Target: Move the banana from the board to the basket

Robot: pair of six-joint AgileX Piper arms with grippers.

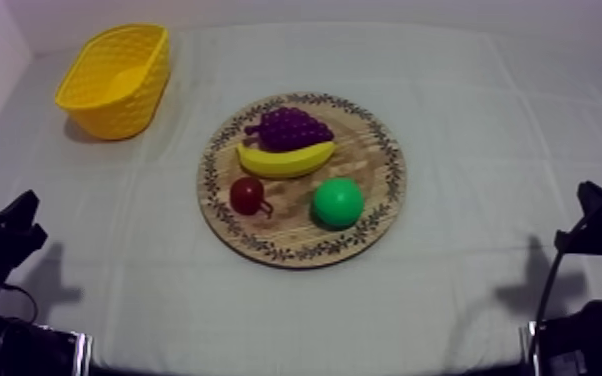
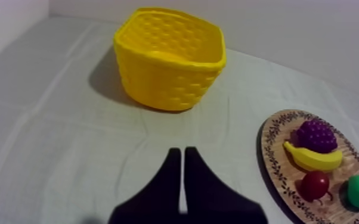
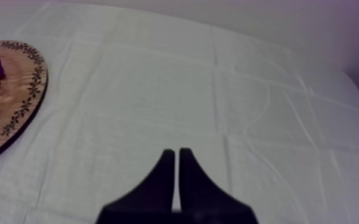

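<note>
While my left gripper (image 2: 183,156) and right gripper (image 3: 176,156) hang clenched on nothing over the creased grey-white cloth (image 1: 465,120), the banana (image 1: 287,160) lies on the wooden board (image 1: 380,215), well apart from the yellow basket (image 1: 130,115) by the pale wall (image 2: 313,36).

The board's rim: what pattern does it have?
The rim carries a dark leafy vine ring; the top view shows it best.

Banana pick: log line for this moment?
banana: on wooden board, untouched | yellow basket: upright, left of board | left gripper: shut | right gripper: shut
</note>
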